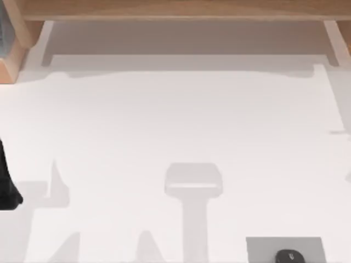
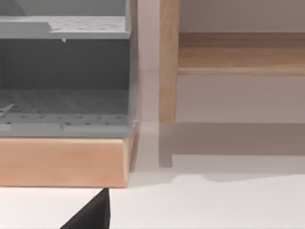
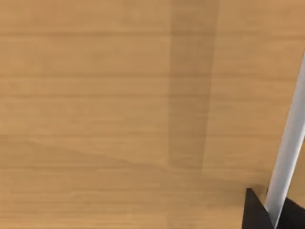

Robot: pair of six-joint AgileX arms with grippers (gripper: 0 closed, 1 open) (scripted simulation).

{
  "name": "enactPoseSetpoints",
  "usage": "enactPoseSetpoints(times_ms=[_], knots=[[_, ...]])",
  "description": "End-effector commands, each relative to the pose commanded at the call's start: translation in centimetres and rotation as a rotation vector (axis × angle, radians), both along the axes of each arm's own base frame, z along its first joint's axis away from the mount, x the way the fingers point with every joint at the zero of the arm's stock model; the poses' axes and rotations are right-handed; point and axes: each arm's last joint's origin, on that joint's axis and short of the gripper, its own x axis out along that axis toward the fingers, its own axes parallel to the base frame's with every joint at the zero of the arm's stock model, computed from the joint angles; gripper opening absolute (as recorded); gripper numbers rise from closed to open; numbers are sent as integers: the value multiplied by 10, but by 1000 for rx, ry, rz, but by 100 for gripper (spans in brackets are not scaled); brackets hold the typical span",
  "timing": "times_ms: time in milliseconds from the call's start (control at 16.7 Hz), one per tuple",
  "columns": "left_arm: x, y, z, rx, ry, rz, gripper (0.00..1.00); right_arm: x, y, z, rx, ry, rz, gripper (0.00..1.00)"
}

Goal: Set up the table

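Observation:
The table [image 1: 181, 120] is a broad white top with light wooden boards [image 1: 175, 10] along its far edge. My left arm [image 1: 7, 183] is a dark shape at the table's left edge, low over the white surface. In the left wrist view a black part of the left gripper [image 2: 91, 215] juts over the table [image 2: 214, 205], facing a grey shelf unit. The right wrist view looks onto a wooden surface [image 3: 105, 114], with a black part of the right gripper [image 3: 257, 213] beside a white bar [image 3: 288, 143].
A small grey pad [image 1: 263, 247] lies at the front right with a black mouse [image 1: 289, 256] on it. A grey shelf unit [image 2: 64, 71] on a wooden base [image 2: 62, 162] stands at the back left corner, next to a wooden post [image 2: 168, 62].

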Motion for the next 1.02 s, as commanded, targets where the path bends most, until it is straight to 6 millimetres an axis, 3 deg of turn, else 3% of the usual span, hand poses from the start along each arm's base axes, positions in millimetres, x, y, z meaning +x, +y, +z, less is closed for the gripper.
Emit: enactPoseSetpoints(times_ms=[300,720,1020], knots=[[0,0,0,0,0,0,100,46,-3,5,-12,-19,1,0],[0,0,0,0,0,0,100,54,-3,1,-3,-5,-3,0],[0,0,0,0,0,0,100,99,-5,3,-12,-18,-2,0]])
